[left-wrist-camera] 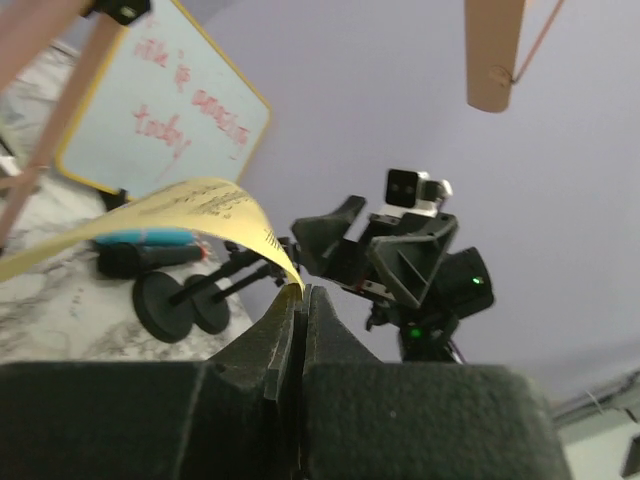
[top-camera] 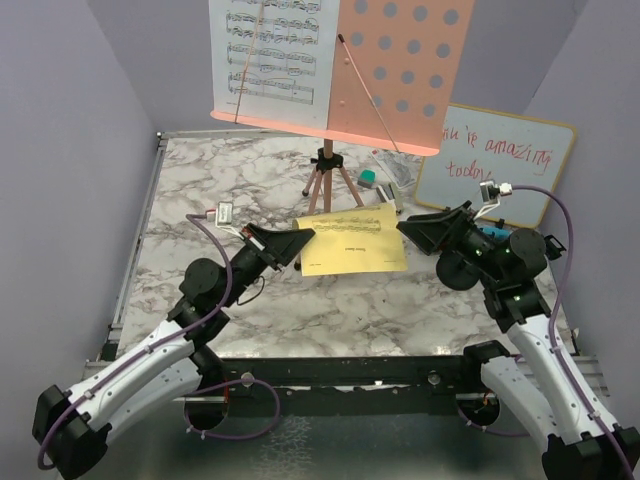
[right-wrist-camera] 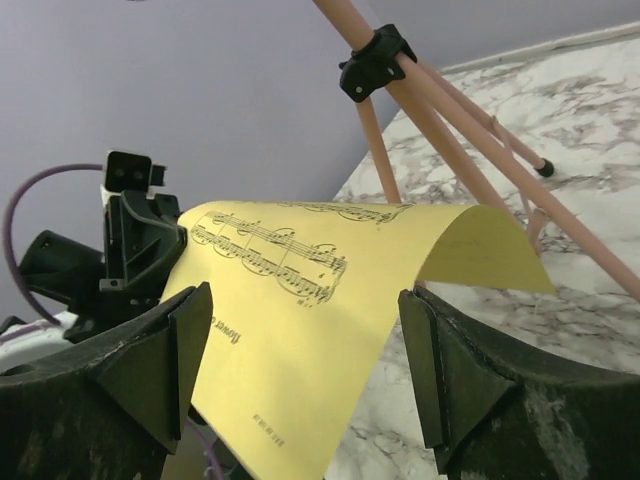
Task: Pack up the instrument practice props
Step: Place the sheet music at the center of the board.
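A yellow sheet-music page (top-camera: 352, 242) hangs curved between the two arms, above the marble table. My left gripper (top-camera: 300, 240) is shut on its left edge, and the paper comes out at the fingertips (left-wrist-camera: 302, 292). My right gripper (top-camera: 405, 228) is open at the page's right edge, jaws wide to either side of the sheet (right-wrist-camera: 300, 300). The pink perforated music rack (top-camera: 400, 70) stands on its tripod (top-camera: 325, 180) at the back, with a white music page (top-camera: 272, 55) on it. Two round-based mic poles (left-wrist-camera: 165, 305) and a blue microphone (left-wrist-camera: 150, 238) lie behind the right arm.
A wood-framed whiteboard (top-camera: 495, 165) with red writing leans at the back right. A small stapler and a green eraser (top-camera: 370, 178) lie near the tripod's right leg. The tripod legs (right-wrist-camera: 450, 150) stand close behind the held page. Purple walls enclose the table.
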{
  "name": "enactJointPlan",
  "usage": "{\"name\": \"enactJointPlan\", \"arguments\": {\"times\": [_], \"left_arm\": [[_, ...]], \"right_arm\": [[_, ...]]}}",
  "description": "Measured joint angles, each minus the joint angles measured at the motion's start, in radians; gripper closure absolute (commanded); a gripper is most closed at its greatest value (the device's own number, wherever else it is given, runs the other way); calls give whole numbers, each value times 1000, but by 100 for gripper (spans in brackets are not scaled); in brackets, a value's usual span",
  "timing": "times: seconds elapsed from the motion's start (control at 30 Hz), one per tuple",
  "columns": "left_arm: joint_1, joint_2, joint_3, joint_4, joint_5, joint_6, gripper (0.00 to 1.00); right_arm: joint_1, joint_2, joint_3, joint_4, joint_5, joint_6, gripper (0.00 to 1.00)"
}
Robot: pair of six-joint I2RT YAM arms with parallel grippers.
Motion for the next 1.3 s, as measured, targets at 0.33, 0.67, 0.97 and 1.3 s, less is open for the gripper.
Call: {"name": "enactJointPlan", "arguments": {"times": [0.33,0.67,0.97,1.3], "left_arm": [[0,-214,160,-508,-345,180,100],[1,-111,271,-680,-599,296,100],[251,88,284,-575,-597,367,100],[702,539,399,-303,-293,297,100]], "right_arm": [[0,-82,103,-305,97,-206,8],[0,-109,111,-442,173,-349,6],[0,-113,111,-472,196,-417,4],[0,-119,111,-473,213,-445,2]]}}
